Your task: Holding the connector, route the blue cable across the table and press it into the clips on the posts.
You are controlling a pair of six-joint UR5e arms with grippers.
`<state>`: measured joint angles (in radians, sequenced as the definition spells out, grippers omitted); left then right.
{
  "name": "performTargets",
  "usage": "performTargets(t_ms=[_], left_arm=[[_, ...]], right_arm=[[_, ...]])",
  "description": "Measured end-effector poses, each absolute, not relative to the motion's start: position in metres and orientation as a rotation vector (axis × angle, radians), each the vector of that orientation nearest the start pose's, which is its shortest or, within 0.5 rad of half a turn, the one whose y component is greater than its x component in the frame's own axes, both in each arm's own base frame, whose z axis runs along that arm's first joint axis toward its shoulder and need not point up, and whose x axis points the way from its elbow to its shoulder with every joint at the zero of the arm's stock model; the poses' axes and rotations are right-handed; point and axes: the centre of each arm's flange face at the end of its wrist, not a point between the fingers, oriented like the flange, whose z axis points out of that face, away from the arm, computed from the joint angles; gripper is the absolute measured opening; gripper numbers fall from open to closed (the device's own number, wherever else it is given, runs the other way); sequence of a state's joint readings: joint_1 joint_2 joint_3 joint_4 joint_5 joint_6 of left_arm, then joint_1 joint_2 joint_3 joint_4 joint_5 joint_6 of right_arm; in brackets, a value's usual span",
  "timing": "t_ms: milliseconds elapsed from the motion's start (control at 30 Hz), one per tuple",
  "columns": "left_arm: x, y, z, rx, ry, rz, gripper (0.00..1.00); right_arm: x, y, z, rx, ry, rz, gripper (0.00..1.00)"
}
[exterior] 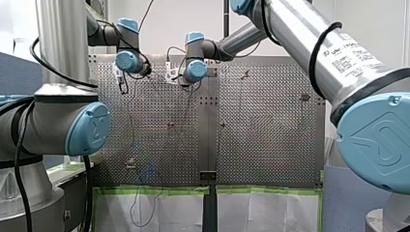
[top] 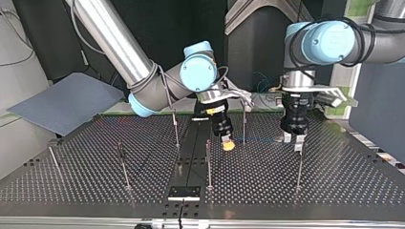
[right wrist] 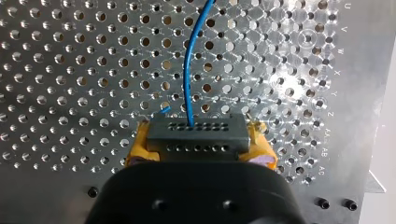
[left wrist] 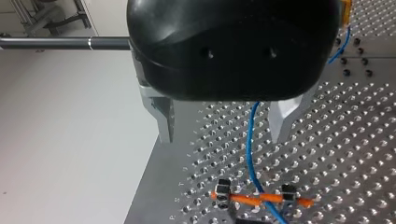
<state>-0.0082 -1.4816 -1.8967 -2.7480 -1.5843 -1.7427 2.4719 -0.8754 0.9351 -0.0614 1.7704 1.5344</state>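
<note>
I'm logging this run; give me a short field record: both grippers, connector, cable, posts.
right gripper: shut on the connector, yellow pads
connector: grey, blue cable leaving it
left gripper: open, metal fingers either side of the blue cable
posts: thin, upright on the perforated table

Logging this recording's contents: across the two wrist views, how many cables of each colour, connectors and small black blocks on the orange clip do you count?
Blue cable: 1
Orange cable: 0
Connector: 1
Black blocks: 2
Total: 4
</note>
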Motion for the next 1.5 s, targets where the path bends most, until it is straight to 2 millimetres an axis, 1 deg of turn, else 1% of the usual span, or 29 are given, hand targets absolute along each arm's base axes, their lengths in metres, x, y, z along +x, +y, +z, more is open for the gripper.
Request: performTargets(t_ms=[200, 400, 567, 733, 767, 800, 867, 900, 933, 967, 1000, 1033, 1233, 1500], left_arm=[[0.475, -0.141, 0.408, -0.116, 1.421, -0.113, 1.00], [0.494, -0.146, 0.396, -0.106, 1.459, -0.078, 1.00], [0.501, -0.150, 0.396, -0.101, 1.455, -0.075, 1.00], [0.502, -0.151, 0.398, -0.100, 1.453, -0.078, 1.00], [0.502, -0.151, 0.398, -0.099, 1.453, -0.079, 0.81], [0.502, -0.152, 0.398, -0.099, 1.453, -0.083, 0.81], [0.501, -0.153, 0.397, -0.103, 1.453, -0.097, 0.45], [0.501, -0.153, 0.397, -0.106, 1.453, -0.104, 0.45], [0.501, -0.154, 0.397, -0.109, 1.453, -0.110, 0.31], [0.501, -0.154, 0.397, -0.114, 1.453, -0.119, 0.11], [0.501, -0.154, 0.397, -0.117, 1.453, -0.125, 0.11], [0.501, -0.155, 0.397, -0.120, 1.452, -0.131, 0.00], [0.500, -0.154, 0.394, -0.142, 1.459, -0.135, 0.00], [0.489, -0.152, 0.371, -0.158, 1.496, -0.079, 0.00]], right_arm=[[0.668, -0.384, 0.366, 1.707, -0.755, 1.681, 0.00], [0.668, -0.384, 0.365, 1.708, -0.755, 1.680, 0.00], [0.668, -0.384, 0.365, 1.709, -0.756, 1.680, 0.00], [0.668, -0.384, 0.364, 1.710, -0.756, 1.679, 0.00], [0.668, -0.384, 0.364, 1.710, -0.756, 1.679, 0.00], [0.668, -0.384, 0.364, 1.710, -0.756, 1.679, 0.00], [0.668, -0.383, 0.364, 1.711, -0.756, 1.679, 0.00], [0.668, -0.383, 0.364, 1.711, -0.755, 1.679, 0.00], [0.668, -0.383, 0.364, 1.712, -0.755, 1.679, 0.00], [0.668, -0.383, 0.363, 1.712, -0.755, 1.678, 0.00], [0.668, -0.383, 0.363, 1.712, -0.755, 1.679, 0.00], [0.668, -0.383, 0.363, 1.712, -0.755, 1.679, 0.00], [0.669, -0.382, 0.363, 1.715, -0.755, 1.678, 0.00], [0.668, -0.381, 0.361, 1.722, -0.763, 1.677, 0.00]])
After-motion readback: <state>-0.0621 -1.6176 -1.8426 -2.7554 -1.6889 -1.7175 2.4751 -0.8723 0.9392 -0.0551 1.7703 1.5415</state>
